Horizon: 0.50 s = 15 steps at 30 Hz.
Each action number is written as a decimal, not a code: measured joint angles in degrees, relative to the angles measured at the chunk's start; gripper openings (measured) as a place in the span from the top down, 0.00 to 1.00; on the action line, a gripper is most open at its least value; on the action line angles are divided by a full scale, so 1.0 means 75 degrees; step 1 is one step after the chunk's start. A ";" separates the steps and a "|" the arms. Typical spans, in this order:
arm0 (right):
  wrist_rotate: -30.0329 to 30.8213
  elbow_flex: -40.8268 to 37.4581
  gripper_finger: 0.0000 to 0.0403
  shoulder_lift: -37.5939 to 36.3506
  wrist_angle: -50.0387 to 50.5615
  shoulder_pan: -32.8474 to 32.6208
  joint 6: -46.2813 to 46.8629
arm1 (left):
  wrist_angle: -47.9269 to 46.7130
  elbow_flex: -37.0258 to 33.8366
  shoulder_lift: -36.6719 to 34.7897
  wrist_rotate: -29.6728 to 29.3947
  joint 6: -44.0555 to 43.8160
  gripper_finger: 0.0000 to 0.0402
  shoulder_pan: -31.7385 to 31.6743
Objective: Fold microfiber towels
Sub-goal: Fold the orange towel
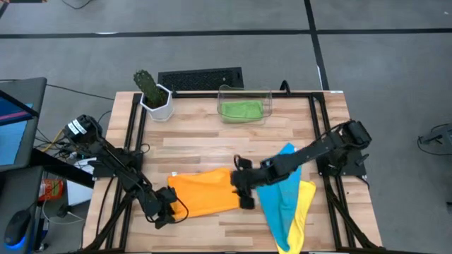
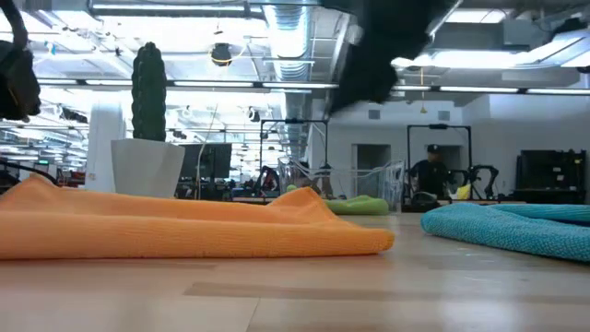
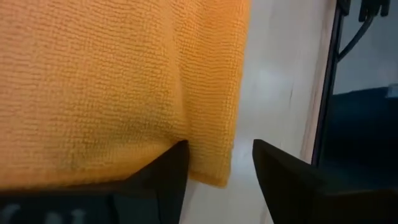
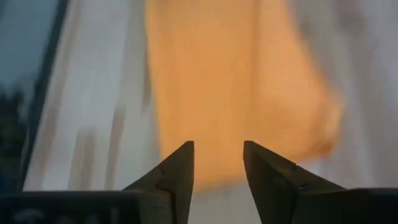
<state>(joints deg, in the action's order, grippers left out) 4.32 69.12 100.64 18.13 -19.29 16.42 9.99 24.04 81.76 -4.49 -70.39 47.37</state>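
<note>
On the wooden table (image 1: pixel 212 141) lies the soft orange microfiber towel (image 1: pixel 205 192) (folded, it seems); left gripper (image 1: pixel 167 212) and right gripper (image 1: pixel 245 194) stand spread at its ends, gripping nothing.

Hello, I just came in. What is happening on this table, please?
A two-armed robot is folding microfiber towels. The orange towel lies folded on the wooden table. The left gripper is at its left end and the right gripper at its right end, both with fingers apart and holding nothing. A blue towel and a yellow towel lie heaped to the right. A green towel sits in the clear bin.
</note>
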 joint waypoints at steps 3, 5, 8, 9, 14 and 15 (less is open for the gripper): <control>-0.0100 -0.0027 0.61 0.0259 -0.1498 0.0431 -0.0192 | 0.0001 0.0036 -0.0059 -0.0353 -0.0028 0.56 0.0003; -0.0380 -0.0165 0.62 0.0540 -0.1984 0.0639 -0.0238 | -0.0065 0.0039 -0.0059 -0.0511 -0.0184 0.56 0.0003; -0.0713 -0.0167 0.64 0.1214 -0.2498 0.0802 -0.0297 | -0.0184 0.0039 -0.0062 -0.0597 -0.0402 0.56 0.0000; -0.0730 -0.0169 0.64 0.1421 -0.2585 0.0833 -0.0362 | -0.0219 0.0040 -0.0062 -0.0592 -0.0450 0.56 0.0000; -0.0775 -0.0175 0.68 0.2330 -0.2934 0.1170 -0.0010 | -0.0250 0.0045 -0.0073 -0.0298 -0.0567 0.56 0.0000; -0.0787 -0.0153 0.69 0.2467 -0.3111 0.1260 0.0119 | -0.0240 0.0045 -0.0109 -0.0280 -0.0569 0.56 0.0000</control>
<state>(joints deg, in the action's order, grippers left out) -1.58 67.98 119.15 -5.21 -9.84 17.31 8.19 24.38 80.94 -6.59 -74.65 47.37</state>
